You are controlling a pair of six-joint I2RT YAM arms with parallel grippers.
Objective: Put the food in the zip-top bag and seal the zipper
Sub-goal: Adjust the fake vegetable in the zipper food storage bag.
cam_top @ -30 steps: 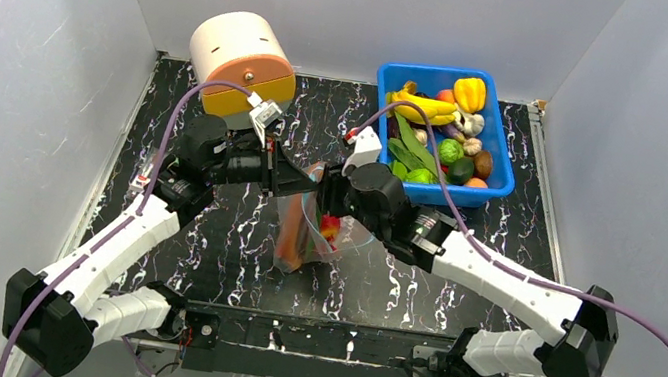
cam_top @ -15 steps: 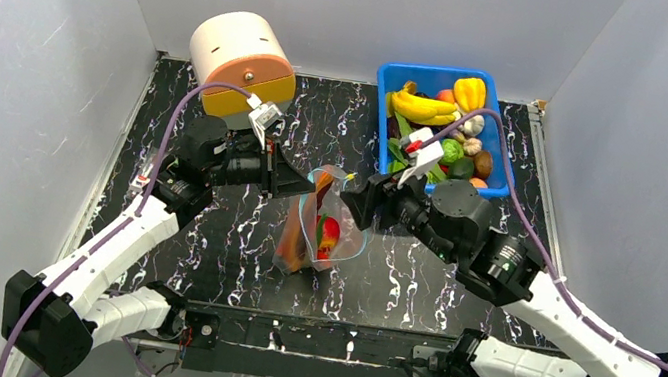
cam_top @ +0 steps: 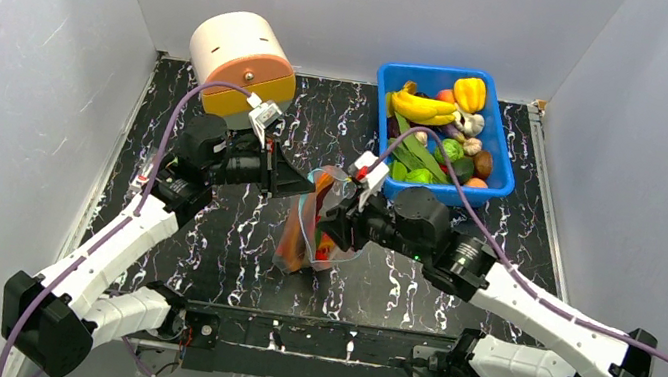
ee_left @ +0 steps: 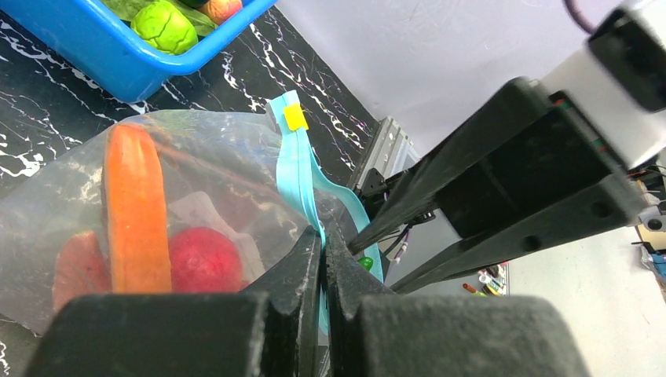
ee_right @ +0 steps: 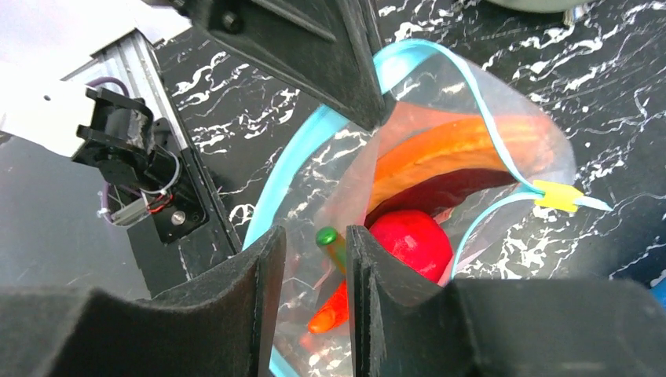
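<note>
The clear zip-top bag [cam_top: 314, 236] stands upright at the table's middle, mouth open. My left gripper [cam_top: 307, 187] [ee_left: 323, 236] is shut on the teal zipper [ee_left: 298, 169] at the bag's left rim and holds it up. Food inside the bag includes an orange carrot [ee_left: 135, 204], a red round fruit [ee_right: 412, 239] and a red-orange pepper with a green stem [ee_right: 328, 314]. My right gripper [cam_top: 334, 224] [ee_right: 316, 232] hovers over the bag's mouth. Its jaws stand apart with the pepper loose below the gap. More food [cam_top: 424, 107] fills the blue bin.
The blue bin [cam_top: 504, 175] sits at the back right, just behind the right arm's wrist. A round cream-and-orange container [cam_top: 241, 62] lies at the back left. Grey walls close in three sides.
The right arm pulled away toward the bin half a second ago, then swung back left over the bag's mouth. The left gripper and the bag have stayed in place.
</note>
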